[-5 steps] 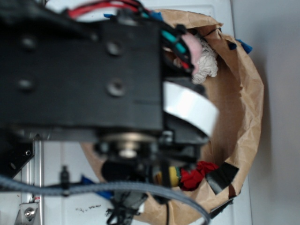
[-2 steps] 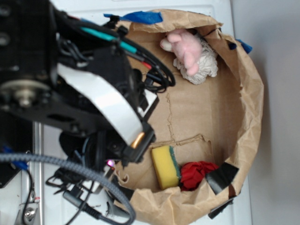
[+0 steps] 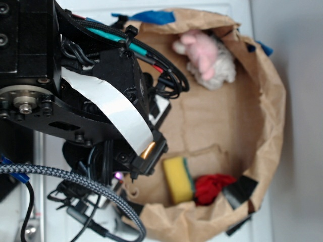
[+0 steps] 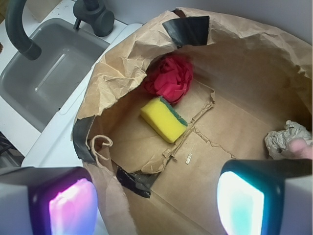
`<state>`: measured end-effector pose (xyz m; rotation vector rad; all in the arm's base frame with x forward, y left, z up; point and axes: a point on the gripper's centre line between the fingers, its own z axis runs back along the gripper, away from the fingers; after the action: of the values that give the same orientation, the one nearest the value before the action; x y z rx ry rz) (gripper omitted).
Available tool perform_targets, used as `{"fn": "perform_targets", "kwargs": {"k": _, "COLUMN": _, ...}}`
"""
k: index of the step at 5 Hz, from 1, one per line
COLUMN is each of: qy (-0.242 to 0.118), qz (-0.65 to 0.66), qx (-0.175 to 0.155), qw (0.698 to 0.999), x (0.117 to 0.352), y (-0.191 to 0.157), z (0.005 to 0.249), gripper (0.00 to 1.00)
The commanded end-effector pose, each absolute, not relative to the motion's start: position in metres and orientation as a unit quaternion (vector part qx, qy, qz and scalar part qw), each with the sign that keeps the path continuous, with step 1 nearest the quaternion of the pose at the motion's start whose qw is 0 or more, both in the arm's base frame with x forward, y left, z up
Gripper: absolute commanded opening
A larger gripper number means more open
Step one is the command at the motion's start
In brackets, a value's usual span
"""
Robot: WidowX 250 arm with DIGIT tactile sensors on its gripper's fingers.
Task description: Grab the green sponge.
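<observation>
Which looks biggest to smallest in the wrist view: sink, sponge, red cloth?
1. Sink, clearly largest.
2. Red cloth and sponge look about alike; the cloth is partly hidden by the bag, so no ranking.

No text, label, brand, number or sign can be read in either view. The crumpled brown paper bag is seen to carry only plain black tape patches and blue tape strips, all unprinted. The small yellow foam sponge with a dark green layer is likewise unmarked.
</observation>
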<state>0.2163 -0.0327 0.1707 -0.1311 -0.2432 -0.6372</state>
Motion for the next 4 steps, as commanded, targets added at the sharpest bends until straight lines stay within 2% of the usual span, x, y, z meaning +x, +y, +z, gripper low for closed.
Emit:
{"fn": "perform_targets", "kwargs": {"k": 1, "qy": -0.148, "qz": -0.316, "qx": -0.126, "qw": 0.929, "x": 0.259, "y": -0.023, "z": 0.187, "gripper": 1.00}}
{"fn": "perform_targets", "kwargs": {"k": 2, "qy": -0.152, "qz": -0.316, "qx": -0.127, "qw": 0.928, "x": 0.273, "y": -0.018, "z": 0.178, "gripper": 1.00}}
{"fn": "perform_targets", "kwargs": {"k": 3, "qy": -0.151, "qz": -0.352, "qx": -0.111, "qw": 0.917, "x": 0.272, "y": -0.021, "z": 0.158, "gripper": 1.00}}
{"fn": "perform_targets", "kwargs": {"k": 4, "qy": -0.128, "qz": -0.369, "qx": -0.093, "qw": 0.916, "x": 0.273, "y": -0.019, "z": 0.122, "gripper": 1.00}}
